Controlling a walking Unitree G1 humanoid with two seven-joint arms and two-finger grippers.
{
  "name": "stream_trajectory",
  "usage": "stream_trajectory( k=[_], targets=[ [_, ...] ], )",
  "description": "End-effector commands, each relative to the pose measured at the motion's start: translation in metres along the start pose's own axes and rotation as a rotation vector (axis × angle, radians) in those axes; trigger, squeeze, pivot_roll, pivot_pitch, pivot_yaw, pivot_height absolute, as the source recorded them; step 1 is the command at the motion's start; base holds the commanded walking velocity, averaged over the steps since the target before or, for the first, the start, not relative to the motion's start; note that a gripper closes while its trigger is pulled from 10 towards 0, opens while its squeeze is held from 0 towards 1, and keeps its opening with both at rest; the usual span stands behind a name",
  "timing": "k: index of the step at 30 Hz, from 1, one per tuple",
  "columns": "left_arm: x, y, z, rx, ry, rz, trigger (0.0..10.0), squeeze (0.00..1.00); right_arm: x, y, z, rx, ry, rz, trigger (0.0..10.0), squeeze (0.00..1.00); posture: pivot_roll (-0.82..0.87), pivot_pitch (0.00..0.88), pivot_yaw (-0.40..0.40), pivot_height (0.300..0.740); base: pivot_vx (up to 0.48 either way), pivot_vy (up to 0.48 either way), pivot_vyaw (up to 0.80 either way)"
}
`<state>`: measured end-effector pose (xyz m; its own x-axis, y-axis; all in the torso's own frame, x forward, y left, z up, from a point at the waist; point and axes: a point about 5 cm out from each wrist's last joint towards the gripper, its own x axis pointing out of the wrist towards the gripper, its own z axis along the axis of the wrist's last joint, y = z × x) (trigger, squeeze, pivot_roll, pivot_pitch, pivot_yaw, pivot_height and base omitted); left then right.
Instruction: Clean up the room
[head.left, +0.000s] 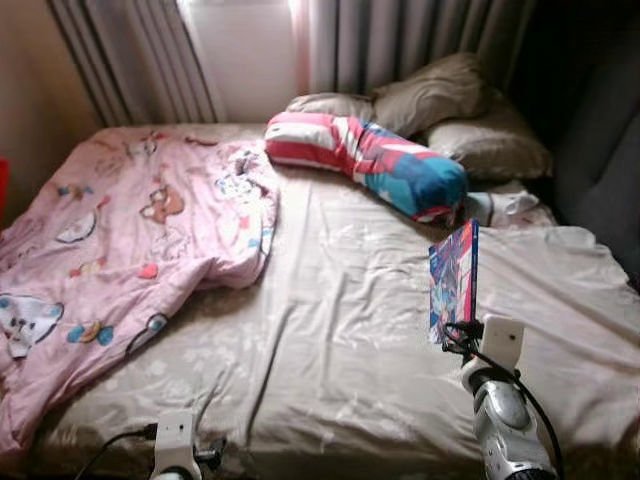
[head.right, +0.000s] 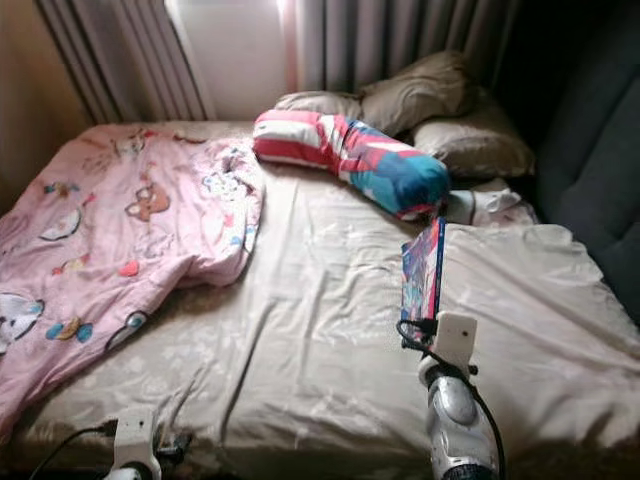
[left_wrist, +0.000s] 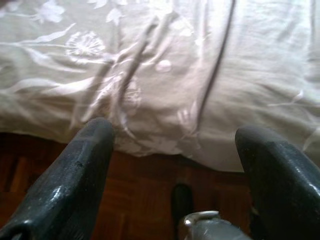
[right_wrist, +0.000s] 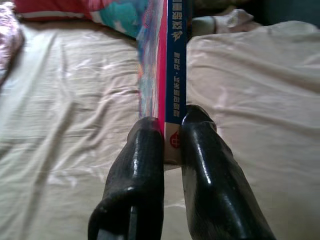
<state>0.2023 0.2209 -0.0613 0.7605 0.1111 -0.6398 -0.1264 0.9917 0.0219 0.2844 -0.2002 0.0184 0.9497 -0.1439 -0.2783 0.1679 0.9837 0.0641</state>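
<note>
My right gripper (right_wrist: 171, 131) is shut on a colourful book (head.left: 453, 282) with a blue spine (right_wrist: 176, 60), holding it upright on edge over the right side of the bed. The beige floral sheet (head.left: 330, 330) covers the bed. A pink cartoon blanket (head.left: 120, 250) lies crumpled on the bed's left half. At the head lies a long red, white and blue striped bolster (head.left: 370, 155). My left gripper (left_wrist: 175, 165) is open, low at the bed's near edge, above the wooden floor (left_wrist: 140, 200).
Three beige pillows (head.left: 440, 110) rest at the headboard by grey curtains (head.left: 400, 40). A small white cloth (head.left: 505, 207) lies beside the bolster's end. A dark upholstered surface (head.left: 600, 170) borders the bed's right side.
</note>
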Motion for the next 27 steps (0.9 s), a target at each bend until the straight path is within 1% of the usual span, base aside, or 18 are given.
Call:
stream_trajectory(
  k=[1, 13, 27],
  targets=[
    [-0.0019, 0.0012, -0.0064, 0.006, 0.029, 0.0, 10.0, 0.0, 0.005, 0.0065, 0.0133, 0.003, -0.058, 0.019, 10.0, 0.0, -0.02, 0.012, 0.011, 0.74, 0.0, 0.0, 0.0],
    [-0.0028, 0.0027, -0.008, 0.005, 0.029, 0.015, 10.0, 0.0, 0.0053, 0.0083, 0.0127, -0.01, -0.051, 0.034, 10.0, 0.0, -0.02, 0.019, 0.007, 0.74, 0.0, 0.0, 0.0],
    [-0.0031, 0.0028, -0.0088, 0.008, 0.031, 0.012, 10.0, 0.0, 0.005, 0.0091, 0.0115, -0.017, -0.045, 0.041, 10.0, 0.0, -0.02, 0.021, 0.007, 0.74, 0.282, 0.0, 0.0]
  ],
)
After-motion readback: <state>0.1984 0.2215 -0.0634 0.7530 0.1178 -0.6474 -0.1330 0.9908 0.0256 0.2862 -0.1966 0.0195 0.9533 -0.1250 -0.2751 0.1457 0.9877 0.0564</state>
